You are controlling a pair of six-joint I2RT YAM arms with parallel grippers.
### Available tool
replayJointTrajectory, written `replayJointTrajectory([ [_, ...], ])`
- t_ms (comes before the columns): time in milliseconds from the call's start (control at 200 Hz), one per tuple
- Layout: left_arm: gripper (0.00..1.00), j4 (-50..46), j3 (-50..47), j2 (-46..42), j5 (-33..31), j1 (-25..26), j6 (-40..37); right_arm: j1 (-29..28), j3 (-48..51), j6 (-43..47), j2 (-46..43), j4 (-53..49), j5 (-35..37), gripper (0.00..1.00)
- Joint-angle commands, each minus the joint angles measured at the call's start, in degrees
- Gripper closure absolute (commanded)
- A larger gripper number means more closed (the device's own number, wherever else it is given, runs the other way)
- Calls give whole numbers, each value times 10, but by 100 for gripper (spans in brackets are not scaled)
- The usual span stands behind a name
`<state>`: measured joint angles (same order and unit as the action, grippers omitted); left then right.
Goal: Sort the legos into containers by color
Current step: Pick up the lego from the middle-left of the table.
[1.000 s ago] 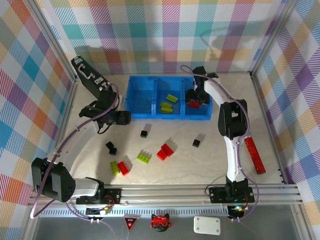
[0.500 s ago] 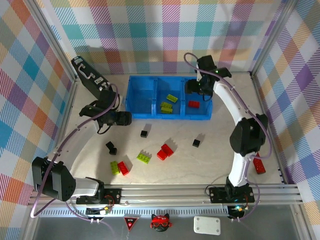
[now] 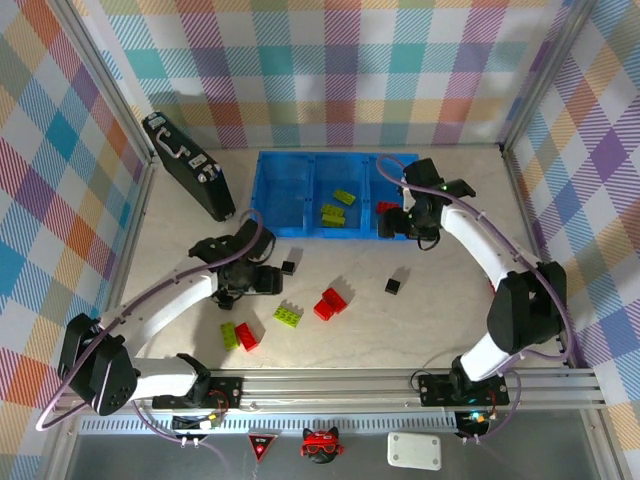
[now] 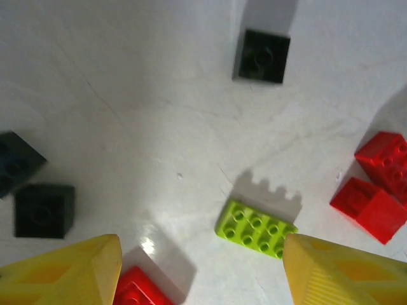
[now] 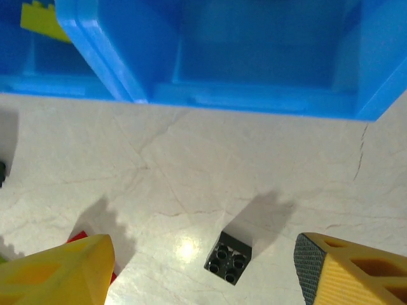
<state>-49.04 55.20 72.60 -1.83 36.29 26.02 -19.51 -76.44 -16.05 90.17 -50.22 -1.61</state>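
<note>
Legos (image 3: 330,302) lie loose mid-frame; a lime brick (image 4: 256,227) shows between the left gripper's (image 4: 198,254) spread fingers, a black brick (image 5: 227,257) between the right gripper's (image 5: 203,248), spread slightly wider.

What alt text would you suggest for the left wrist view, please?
An open left hand hovers over a pale tabletop, a lime green studded plastic brick close to one yellow fingertip. Small black plastic cubes sit at top and left; red studded plastic bricks at right and bottom.

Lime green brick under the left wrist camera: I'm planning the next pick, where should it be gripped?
Pinch its two long sides, across the short width, coming straight down from above: the lime green brick lies flat, studs up, with nothing touching it.
</note>
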Motion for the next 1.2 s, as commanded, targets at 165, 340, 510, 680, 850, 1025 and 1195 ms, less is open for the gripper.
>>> replayJointTrajectory([
  [165, 34, 52, 60, 79, -2, 117, -16, 0, 70, 0, -58, 21, -24, 25],
  [340, 37, 42, 106, 167, 3, 162, -67, 1, 106, -6, -91, 25, 2, 26],
  [510, 37, 40, 137, 227, 28, 176, -108, 11, 136, -15, -124, 30, 20, 26],
  [680, 36, 37, 155, 271, 37, 187, -130, 28, 157, -19, -151, 27, 21, 26],
  [850, 32, 37, 162, 298, 36, 193, -140, 39, 162, -13, -164, 17, 26, 26],
  [1025, 36, 45, 159, 314, 31, 194, -143, 45, 161, -8, -168, 12, 28, 27],
  [1195, 41, 47, 163, 321, 36, 194, -147, 47, 159, -4, -167, 8, 29, 27],
])
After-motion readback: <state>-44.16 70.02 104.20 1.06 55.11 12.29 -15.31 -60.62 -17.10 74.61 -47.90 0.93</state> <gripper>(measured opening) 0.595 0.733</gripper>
